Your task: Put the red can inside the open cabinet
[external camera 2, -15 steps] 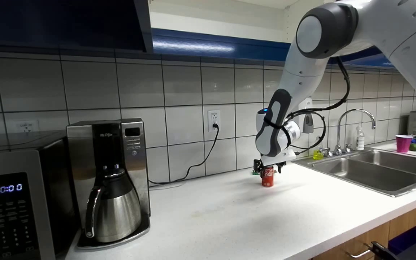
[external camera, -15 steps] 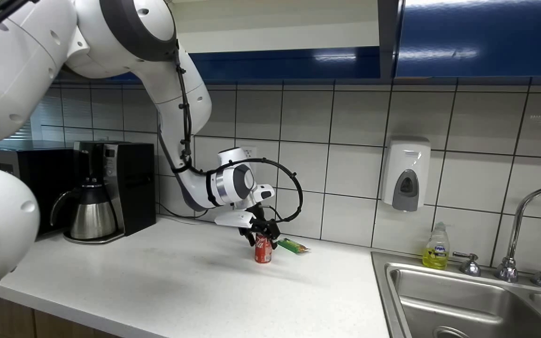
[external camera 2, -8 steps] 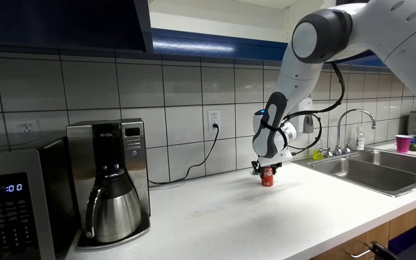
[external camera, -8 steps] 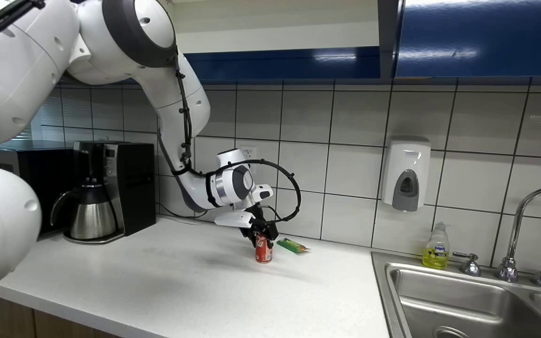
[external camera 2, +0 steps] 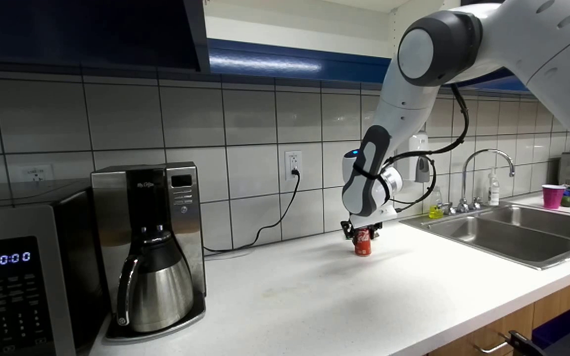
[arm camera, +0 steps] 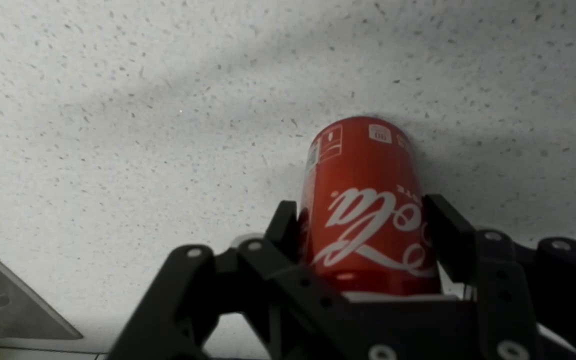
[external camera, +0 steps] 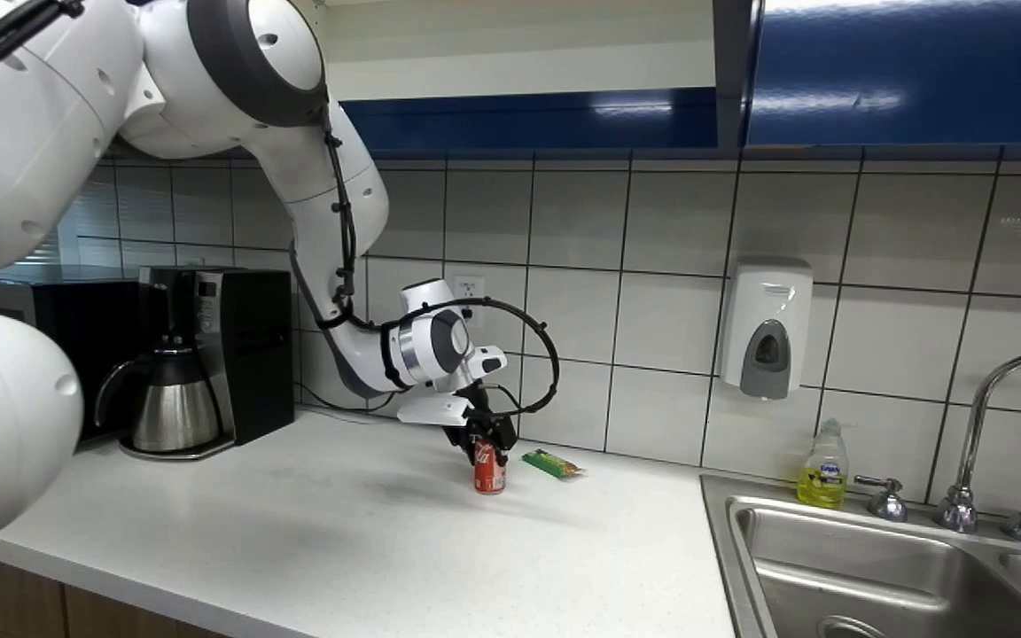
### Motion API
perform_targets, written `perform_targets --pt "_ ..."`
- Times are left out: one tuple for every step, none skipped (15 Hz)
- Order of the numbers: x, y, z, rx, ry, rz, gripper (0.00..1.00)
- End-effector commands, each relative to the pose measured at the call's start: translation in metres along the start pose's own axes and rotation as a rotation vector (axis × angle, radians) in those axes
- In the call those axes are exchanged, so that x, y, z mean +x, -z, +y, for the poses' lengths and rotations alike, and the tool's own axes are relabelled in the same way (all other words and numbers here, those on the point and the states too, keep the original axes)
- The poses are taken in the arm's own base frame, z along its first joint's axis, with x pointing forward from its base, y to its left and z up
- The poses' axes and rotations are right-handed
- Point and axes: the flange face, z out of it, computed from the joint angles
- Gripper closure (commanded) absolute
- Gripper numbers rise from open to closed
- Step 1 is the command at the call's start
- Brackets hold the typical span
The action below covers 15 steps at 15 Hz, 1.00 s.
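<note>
Left of the sink (external camera: 865,567), the gripper (arm camera: 362,225) is pinching the can (arm camera: 365,192) near its top, thereby probably risking a slip on the climb to the cabinet (external camera: 519,49).

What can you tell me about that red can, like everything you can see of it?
The red can is a small glossy cylinder, apparently metal, with white script reading "Cola" and small label panels near its base. A pale rim shows at its top, partly hidden by the hand, whose fingers clasp it from both sides. It is roughly upright, on or just above the counter; which, the pictures do not settle.
</note>
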Motion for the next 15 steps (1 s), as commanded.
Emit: perform_targets --pt "-0.010 0.051 -0.014 0.027 0.046 -0.049 0.58" --pt "-0.013 0.063 -0.019 0.031 0.055 -0.061 0.58" --pt "-0.018 0.079 -0.025 0.037 0.062 -0.070 0.58" --pt "-0.022 0.093 -0.031 0.044 0.071 -0.080 0.58" --pt "-0.026 0.108 -0.036 0.052 0.078 -0.085 0.58" --pt "-0.031 0.122 -0.040 0.064 0.087 -0.094 0.58" --pt "-0.037 0.135 -0.044 0.074 0.095 -0.101 0.58" --pt "-0.043 0.148 -0.048 0.081 0.101 -0.107 0.58" --pt "-0.049 0.159 -0.050 0.087 0.110 -0.114 0.58" --pt "-0.055 0.169 -0.052 0.091 0.118 -0.121 0.58" --pt "-0.061 0.178 -0.054 0.098 0.124 -0.127 0.58" --pt "-0.068 0.186 -0.056 0.106 0.133 -0.138 0.58" --pt "-0.074 0.194 -0.057 0.111 0.140 -0.144 0.58" --pt "-0.082 0.204 -0.058 0.119 0.151 -0.152 0.58" --pt "-0.088 0.214 -0.059 0.120 0.158 -0.157 0.58"
